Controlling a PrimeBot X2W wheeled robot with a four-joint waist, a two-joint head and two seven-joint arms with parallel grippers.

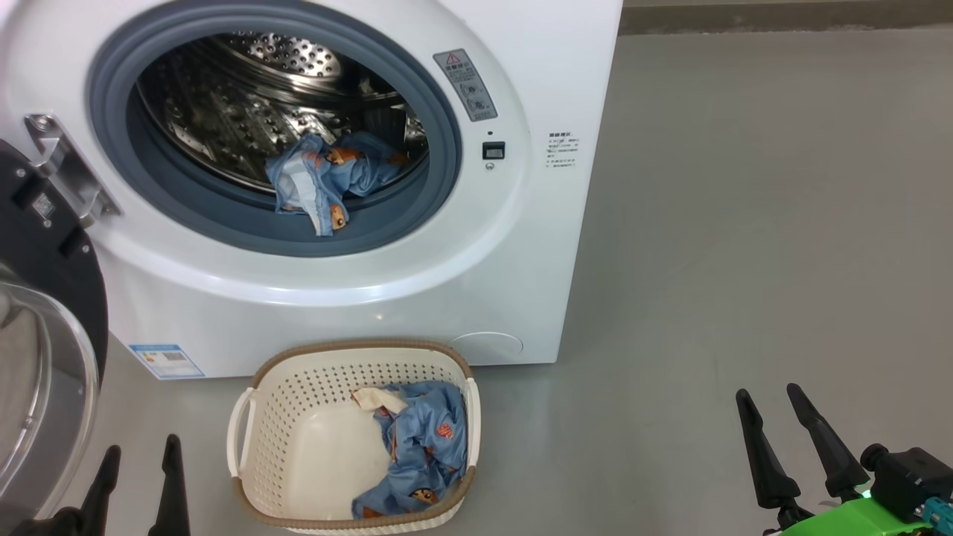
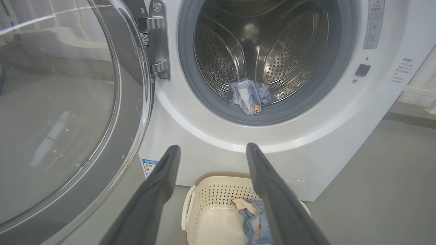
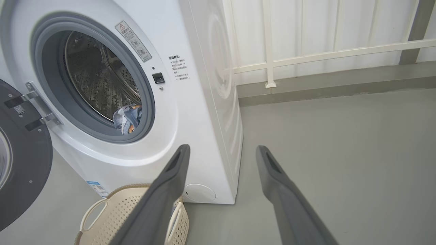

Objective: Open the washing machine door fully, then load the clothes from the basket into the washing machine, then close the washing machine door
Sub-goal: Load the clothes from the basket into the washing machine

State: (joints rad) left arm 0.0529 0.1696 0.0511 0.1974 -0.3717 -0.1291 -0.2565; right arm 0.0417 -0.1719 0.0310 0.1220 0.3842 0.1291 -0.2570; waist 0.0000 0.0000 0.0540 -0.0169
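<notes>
The white washing machine fills the upper left, its round black door swung wide open at the left edge. One piece of the light blue clothes lies at the drum's front lip, partly over the grey gasket. More of the clothes are heaped in the right half of the cream basket on the floor before the machine. My left gripper is open and empty, left of the basket. My right gripper is open and empty, well to the basket's right, over bare floor.
Grey floor stretches to the right of the machine. A white railing and wall run behind it in the right wrist view. The door's glass bowl bulges close to my left gripper.
</notes>
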